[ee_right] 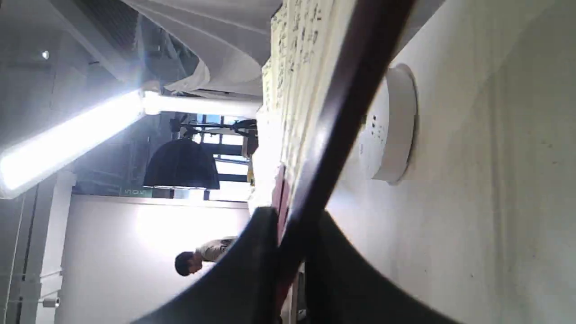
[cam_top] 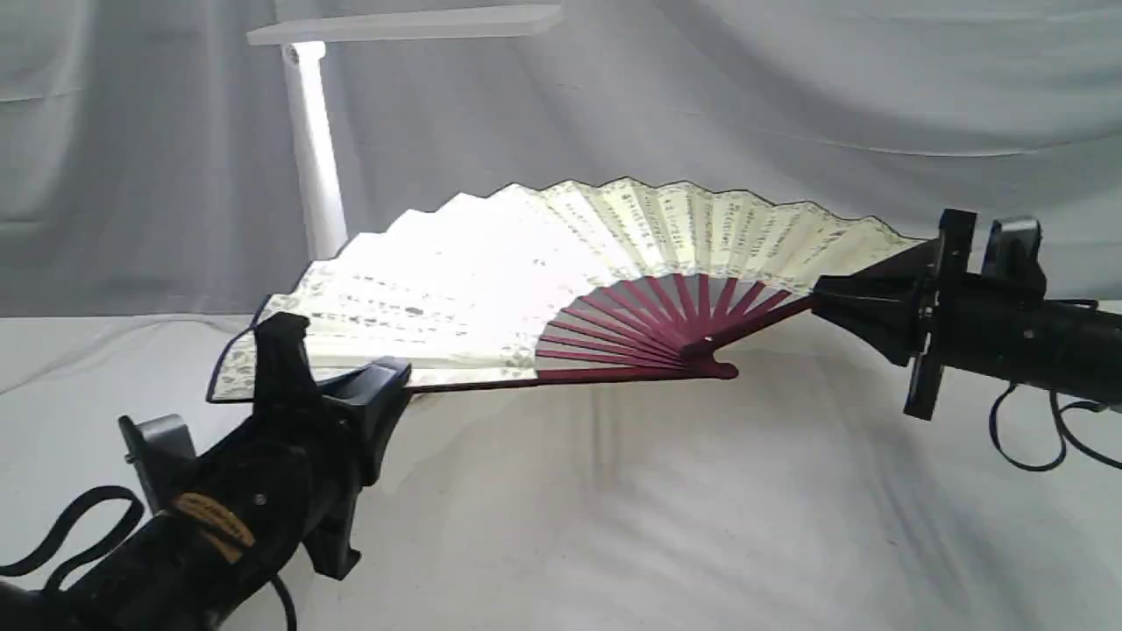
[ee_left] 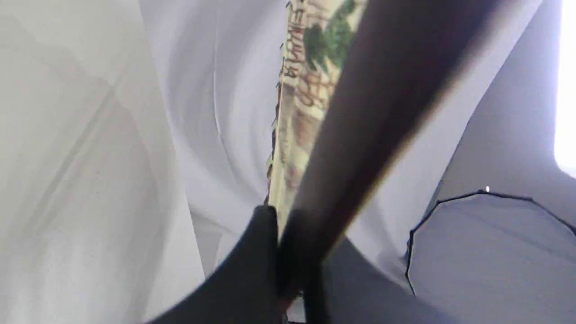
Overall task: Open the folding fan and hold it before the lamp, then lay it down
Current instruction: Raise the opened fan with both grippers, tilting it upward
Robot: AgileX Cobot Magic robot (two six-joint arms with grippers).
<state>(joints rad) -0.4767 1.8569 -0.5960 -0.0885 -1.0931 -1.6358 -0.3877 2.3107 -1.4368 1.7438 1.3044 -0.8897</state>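
Observation:
The folding fan [cam_top: 570, 280] is spread wide in the air, its cream leaf with black script lit from above and its maroon ribs meeting at the pivot. My left gripper [cam_top: 337, 372] is shut on the fan's left outer rib [ee_left: 360, 117]. At the opposite end my right gripper [cam_top: 824, 302] is shut on the right outer rib [ee_right: 342, 117]. Behind the fan stands the white lamp [cam_top: 311, 140], its bar head glowing above the leaf. The lamp's round base [ee_right: 391, 126] shows in the right wrist view; the fan hides it in the exterior view.
A white cloth [cam_top: 614, 508] covers the table and grey drapes [cam_top: 789, 105] hang behind it. Black cables [cam_top: 1034, 429] dangle under the right arm, and another loops by the left arm [cam_top: 70, 526].

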